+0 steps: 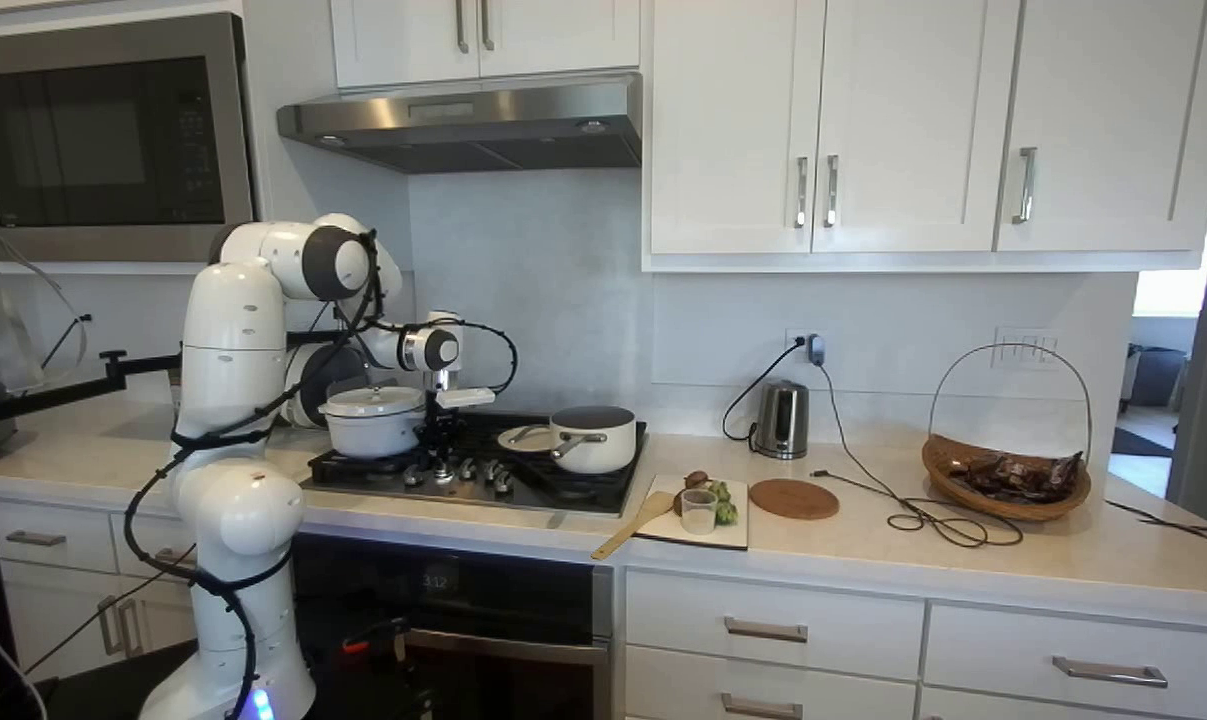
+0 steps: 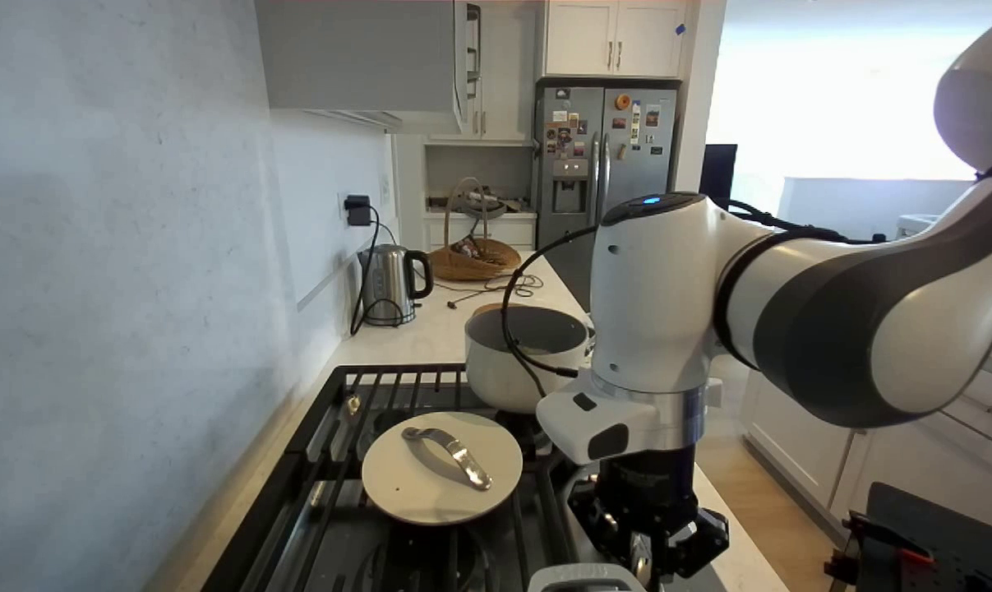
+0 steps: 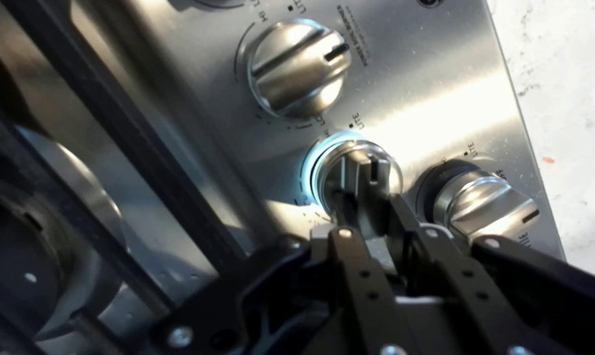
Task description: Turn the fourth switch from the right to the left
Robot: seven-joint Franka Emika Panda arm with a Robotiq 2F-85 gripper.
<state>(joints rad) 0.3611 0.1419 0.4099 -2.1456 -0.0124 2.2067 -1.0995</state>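
Tool [image 3: 369,212] nearest in the wrist view, set narrow, one finger on each side of the raised ridge of the switch knob [image 3: 361,175]; pad contact is shadowed, but it reads as a grip. Knob sits on the steel of the cooktop [image 3: 445,108], near the front edge of the bench [image 1: 863,550]. Why held so (judged): the ridge offers two flat faces, so a wrist roll should carry the knob round. Pointer [image 3: 373,168] angle differs from that of the neighbouring knob [image 3: 299,71]; turn judged partly done.

Knob row [image 1: 468,470], apparently five, shows whole in an exterior view, the gripped one reading as fourth from the right; the wrist view crops it but alone gives the pointer and blue-lit ring [image 3: 318,152]. Lid [image 2: 434,477], flat beside the uncovered saucepan [image 2: 496,374], shows in an exterior view, not from the wrist.
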